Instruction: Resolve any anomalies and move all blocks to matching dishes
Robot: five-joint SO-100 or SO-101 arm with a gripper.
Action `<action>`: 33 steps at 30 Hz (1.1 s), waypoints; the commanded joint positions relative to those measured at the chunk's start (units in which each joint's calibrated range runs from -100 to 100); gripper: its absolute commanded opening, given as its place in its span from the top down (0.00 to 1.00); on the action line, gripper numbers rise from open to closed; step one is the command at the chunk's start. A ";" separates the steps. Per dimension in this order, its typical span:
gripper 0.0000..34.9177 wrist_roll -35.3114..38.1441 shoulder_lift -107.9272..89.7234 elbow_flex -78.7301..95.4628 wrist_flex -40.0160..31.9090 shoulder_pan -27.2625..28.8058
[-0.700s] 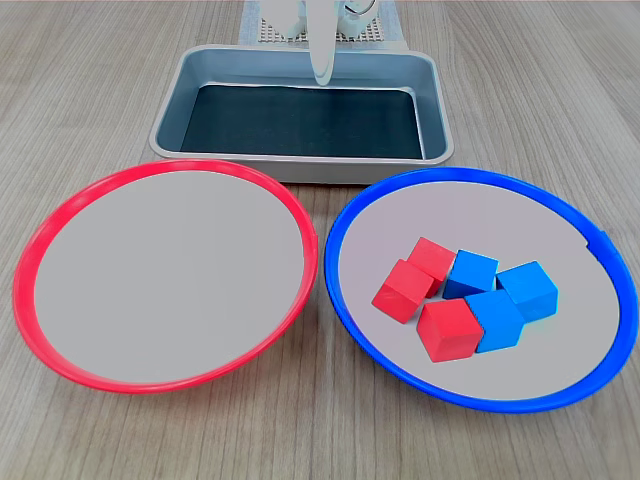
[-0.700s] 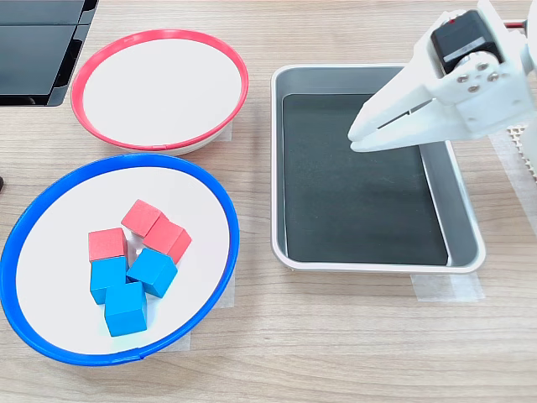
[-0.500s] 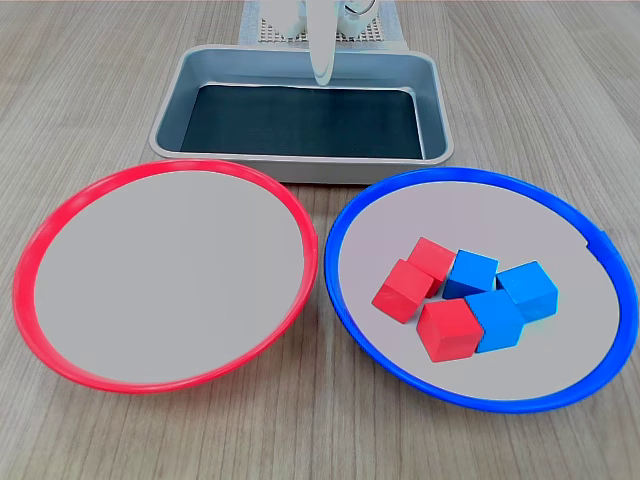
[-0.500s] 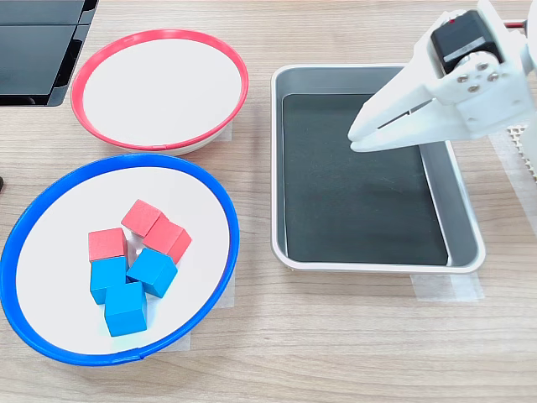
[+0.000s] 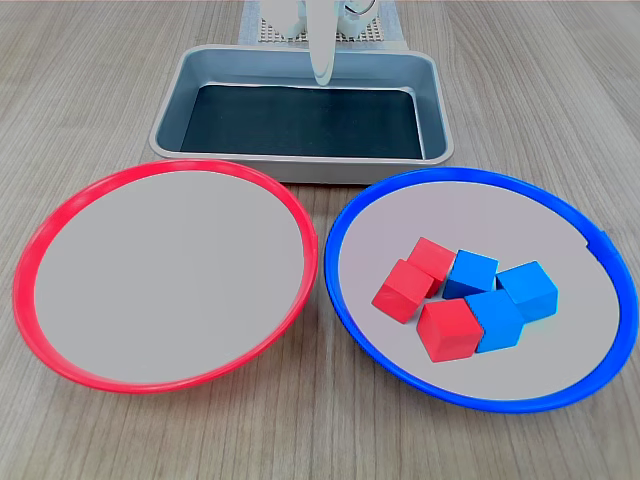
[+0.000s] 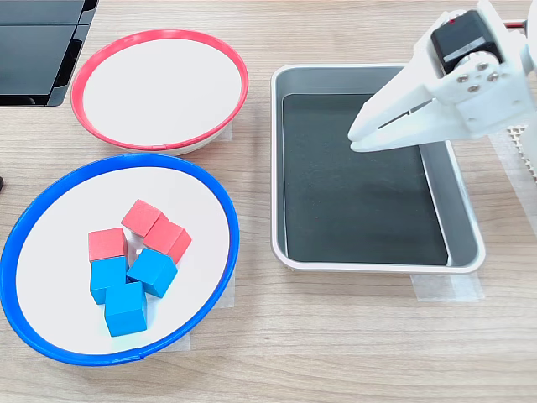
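Wood table: blue-rimmed dish (image 5: 345, 290) holds three red, three blue blocks (hand (image 6: 356, 138) pressed together).

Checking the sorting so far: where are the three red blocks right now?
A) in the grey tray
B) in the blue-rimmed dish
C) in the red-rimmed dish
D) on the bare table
B: the three red blocks lie clustered with the blue blocks in the blue-rimmed dish; the red-rimmed dish holds nothing.
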 commanded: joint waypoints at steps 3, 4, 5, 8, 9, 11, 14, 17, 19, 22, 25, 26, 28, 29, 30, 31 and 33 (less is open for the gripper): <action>0.99 0.00 -0.34 0.00 0.19 -0.15; 0.99 0.00 -0.34 0.00 0.19 -0.15; 0.99 0.00 -0.34 0.00 0.19 -0.15; 0.99 0.00 -0.34 0.00 0.19 -0.15; 0.99 0.00 -0.34 0.00 0.19 -0.15; 0.99 0.00 -0.34 0.00 0.19 -0.15; 0.99 0.00 -0.34 0.00 0.19 -0.15; 0.99 -0.15 -0.34 0.00 0.19 0.14; 0.99 -0.59 -0.34 0.00 0.77 0.89; 0.99 0.39 4.26 -4.28 0.77 -0.24; 0.91 6.25 29.68 -23.85 -2.70 0.23; 0.90 7.08 36.93 -29.13 -3.03 0.14; 0.85 8.89 50.66 -40.78 -1.46 -0.43; 0.87 9.62 58.17 -48.25 -0.47 -0.62; 0.86 10.31 63.88 -53.89 0.11 -0.99; 0.86 10.45 69.34 -59.63 0.11 -1.18; 0.82 10.74 82.99 -73.55 -0.14 -2.31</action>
